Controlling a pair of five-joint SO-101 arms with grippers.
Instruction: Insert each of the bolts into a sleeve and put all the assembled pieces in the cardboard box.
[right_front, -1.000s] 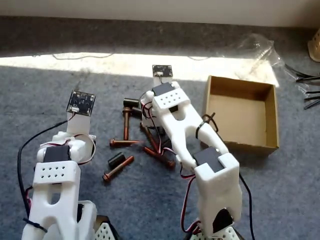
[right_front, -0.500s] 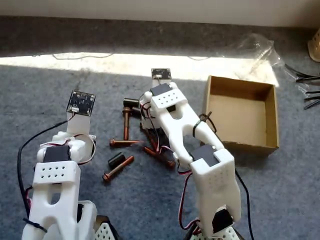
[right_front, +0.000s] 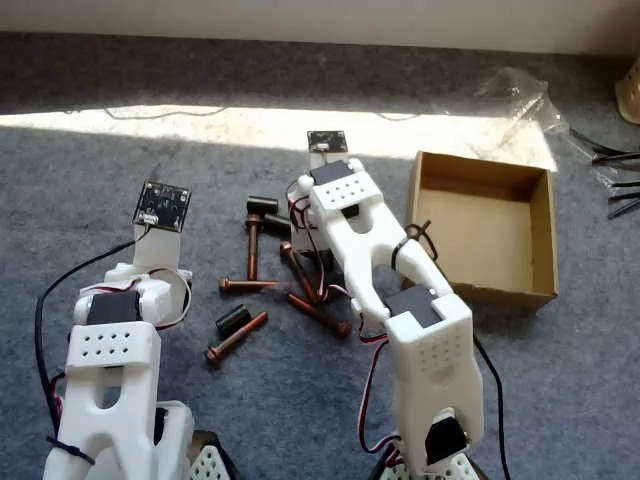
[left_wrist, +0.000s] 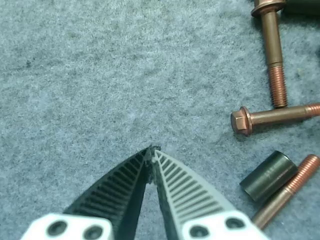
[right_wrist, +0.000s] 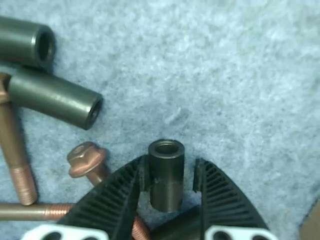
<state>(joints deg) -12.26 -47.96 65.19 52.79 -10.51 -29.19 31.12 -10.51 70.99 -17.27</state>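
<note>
In the right wrist view my right gripper (right_wrist: 170, 162) stands open around a short dark sleeve (right_wrist: 166, 175) that lies on the grey carpet; a gap shows beside one finger. Two more dark sleeves (right_wrist: 55, 97) and copper bolts (right_wrist: 87, 160) lie close by. My left gripper (left_wrist: 152, 150) is shut and empty over bare carpet, with copper bolts (left_wrist: 275, 117) and a dark sleeve (left_wrist: 267, 175) off to one side. From the high view, bolts (right_front: 250, 285) and sleeves (right_front: 233, 320) lie scattered between the two arms. The cardboard box (right_front: 480, 292) sits open beside the right arm (right_front: 360, 230).
A crumpled clear plastic bag (right_front: 515, 95) lies behind the box, and black cables (right_front: 610, 180) lie at the right edge. A sunlit strip crosses the carpet at the back. Open carpet lies in front of the bolts and left of the left arm.
The right arm has shifted slightly to the right and away, so a bolt beside it shows more. The left arm has not moved.
</note>
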